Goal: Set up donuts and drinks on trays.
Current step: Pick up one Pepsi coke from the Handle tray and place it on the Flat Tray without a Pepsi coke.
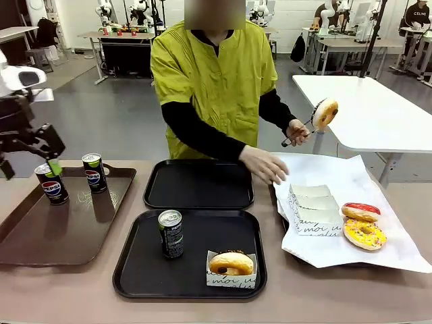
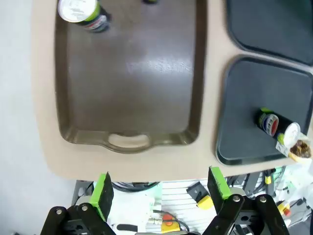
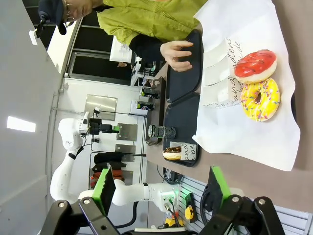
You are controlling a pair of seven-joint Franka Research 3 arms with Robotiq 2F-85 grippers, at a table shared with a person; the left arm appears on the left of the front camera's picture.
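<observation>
1. Front view.
 - Tan surface [image 1: 67,297] shared with a person in a yellow-green top; workshop tables stand behind.
 - Brown tray [image 1: 34,243], at left: left Pepsi can [image 1: 52,184] and right Pepsi can [image 1: 94,173], both upright.
 - Left gripper [image 1: 52,164]: raised at the picture's left edge, overlapping the left Pepsi can's top.
 - Far black tray [image 1: 199,185]: bare.
 - Near black tray [image 1: 135,270]: black green-print can [image 1: 171,233], upright, and boxed donut [image 1: 231,264] at its front right corner.
 - White paper [image 1: 337,172], at right: folded boxes [image 1: 316,210], red-glazed donut [image 1: 361,212], yellow sprinkled donut [image 1: 365,234].
 - Person's hand [image 1: 266,165] at the paper's edge.
 - Tongs [image 1: 300,135] hold a raised donut [image 1: 325,113].

2. Left wrist view.
 - Left gripper [image 2: 160,185]: fingers wide, nothing between, above the surface's near edge.
 - Brown tray [image 2: 127,98]: left Pepsi can [image 2: 80,12] at its far end.
 - Near black tray [image 2: 244,98]: black green-print can [image 2: 274,125].

3. Right wrist view.
 - Right gripper [image 3: 161,183]: fingers wide, nothing between.
 - On the paper: red-glazed donut [image 3: 255,65] touching yellow sprinkled donut [image 3: 260,99].
 - On the near black tray [image 3: 178,115]: boxed donut [image 3: 172,152].
</observation>
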